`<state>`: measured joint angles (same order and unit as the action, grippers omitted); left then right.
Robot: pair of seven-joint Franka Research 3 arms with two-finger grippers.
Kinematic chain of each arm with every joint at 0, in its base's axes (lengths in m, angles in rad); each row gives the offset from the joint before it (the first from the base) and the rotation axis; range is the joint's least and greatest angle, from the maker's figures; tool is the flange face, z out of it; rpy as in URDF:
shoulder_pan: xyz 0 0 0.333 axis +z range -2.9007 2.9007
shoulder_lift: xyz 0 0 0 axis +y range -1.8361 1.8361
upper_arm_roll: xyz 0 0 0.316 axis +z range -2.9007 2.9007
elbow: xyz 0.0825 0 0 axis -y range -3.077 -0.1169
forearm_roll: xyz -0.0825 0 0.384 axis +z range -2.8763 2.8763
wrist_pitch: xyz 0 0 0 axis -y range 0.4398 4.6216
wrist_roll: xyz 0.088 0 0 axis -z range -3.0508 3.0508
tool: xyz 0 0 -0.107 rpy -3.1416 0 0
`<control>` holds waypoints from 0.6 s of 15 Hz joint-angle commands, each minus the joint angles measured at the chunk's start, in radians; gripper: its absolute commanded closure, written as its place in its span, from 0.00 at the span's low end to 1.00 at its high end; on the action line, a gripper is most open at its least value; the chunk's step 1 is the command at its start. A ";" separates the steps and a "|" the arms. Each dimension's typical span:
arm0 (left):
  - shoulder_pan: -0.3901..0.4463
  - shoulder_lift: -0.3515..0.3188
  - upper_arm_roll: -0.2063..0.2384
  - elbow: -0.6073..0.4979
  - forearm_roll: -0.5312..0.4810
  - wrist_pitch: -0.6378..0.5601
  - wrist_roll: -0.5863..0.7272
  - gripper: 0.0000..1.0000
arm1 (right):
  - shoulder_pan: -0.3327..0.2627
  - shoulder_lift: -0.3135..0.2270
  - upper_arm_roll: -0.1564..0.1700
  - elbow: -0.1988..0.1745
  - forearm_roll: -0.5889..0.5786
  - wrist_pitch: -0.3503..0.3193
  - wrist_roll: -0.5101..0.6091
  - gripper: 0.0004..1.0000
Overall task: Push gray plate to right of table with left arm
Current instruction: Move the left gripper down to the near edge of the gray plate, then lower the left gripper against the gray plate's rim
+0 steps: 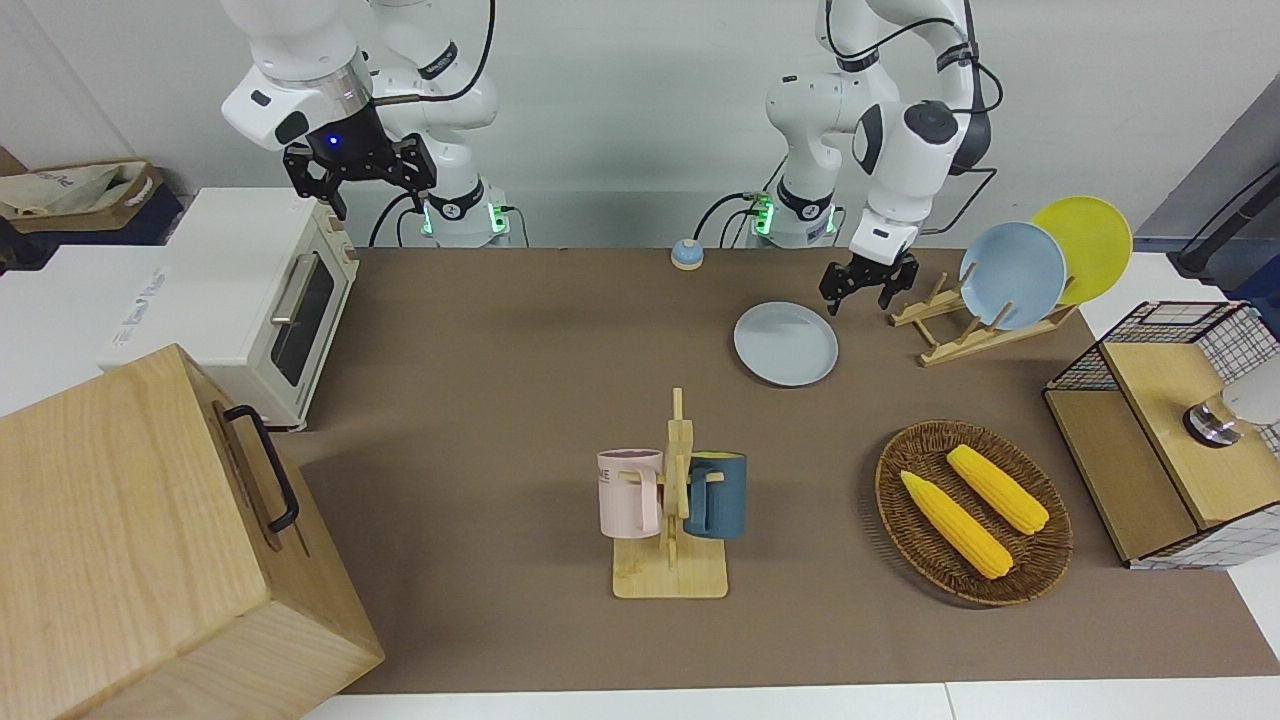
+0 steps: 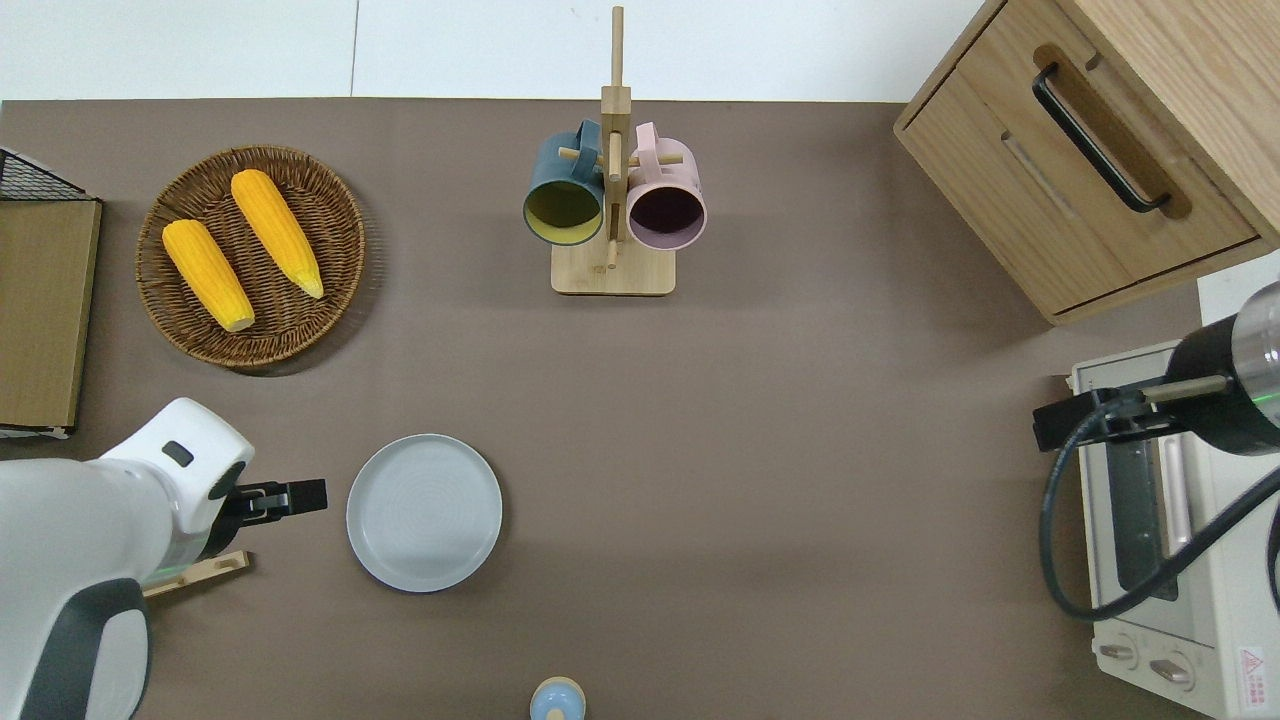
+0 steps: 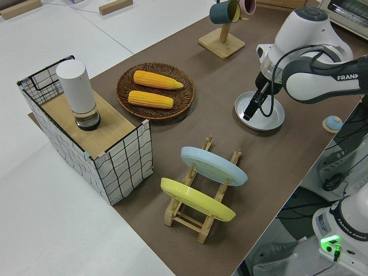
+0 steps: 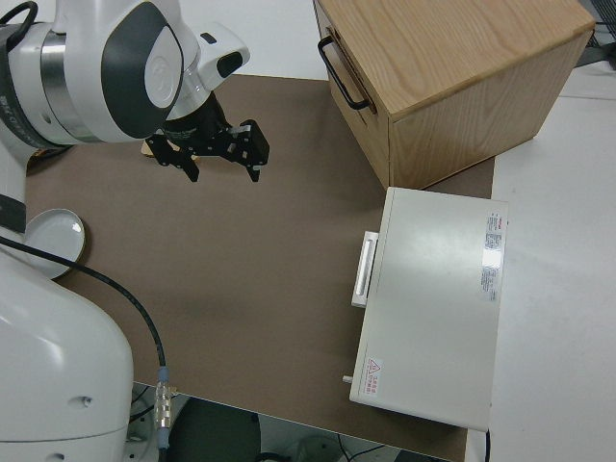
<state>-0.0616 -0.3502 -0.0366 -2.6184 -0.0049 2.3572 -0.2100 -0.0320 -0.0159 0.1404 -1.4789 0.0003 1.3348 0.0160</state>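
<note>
Progress looks close to nil: the plate [image 2: 424, 512] lies flat on the table [image 2: 800, 450] at the lower left of the overhead view, well short of the end it is meant to reach. The whole push appears to be ahead.

The left gripper [image 2: 300, 497] sits just beside the plate's rim at the rim's left in the overhead view, between the plate and the plate rack [image 2: 200, 573]. A thin strip of mat shows between fingers and rim there, so I judge contact not yet made, though its height off the mat is hard to read. In the front view its two fingers stand apart, holding nothing. The right gripper [image 4: 225, 173] is parked with its fingers spread wide.

Room for the push looks generous. From the plate, bare mat runs across the middle of the overhead view to the toaster oven [image 2: 1150, 520] at the right edge. The mug stand [image 2: 613, 270] at upper centre and the bell [image 2: 557, 700] at the bottom centre both lie clear of a straight line. The bell is the closer, so a push drifting downward in that view could clip it. The wooden box [image 2: 1080, 180] fills the upper right corner and narrows the lane near the oven. The corn basket [image 2: 290, 330] sits above the plate, out of the way. The plate's low rim gives the fingers little to press on, so they probably need to be low.
</note>
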 commanded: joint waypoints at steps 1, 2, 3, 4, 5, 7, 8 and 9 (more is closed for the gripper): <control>-0.020 0.082 -0.009 -0.051 -0.007 0.147 -0.043 0.01 | -0.019 -0.002 0.016 0.009 0.004 -0.016 0.012 0.02; -0.023 0.102 -0.009 -0.060 -0.006 0.180 -0.046 0.01 | -0.020 -0.002 0.016 0.009 0.004 -0.016 0.012 0.02; -0.023 0.121 -0.009 -0.064 -0.006 0.204 -0.055 0.01 | -0.019 -0.002 0.016 0.009 0.004 -0.016 0.013 0.02; -0.029 0.144 -0.008 -0.074 -0.006 0.236 -0.063 0.01 | -0.019 -0.002 0.016 0.009 0.004 -0.016 0.013 0.02; -0.029 0.158 -0.008 -0.078 -0.006 0.255 -0.063 0.02 | -0.019 -0.002 0.016 0.009 0.004 -0.016 0.013 0.02; -0.029 0.188 -0.008 -0.077 -0.006 0.270 -0.068 0.23 | -0.019 -0.002 0.016 0.009 0.004 -0.016 0.012 0.02; -0.027 0.192 -0.008 -0.077 -0.007 0.275 -0.080 0.50 | -0.019 -0.002 0.016 0.009 0.004 -0.016 0.013 0.02; -0.027 0.191 -0.008 -0.075 -0.006 0.272 -0.089 0.89 | -0.019 -0.002 0.016 0.009 0.004 -0.016 0.012 0.02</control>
<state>-0.0743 -0.1639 -0.0507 -2.6797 -0.0049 2.5996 -0.2668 -0.0320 -0.0159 0.1404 -1.4789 0.0003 1.3348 0.0160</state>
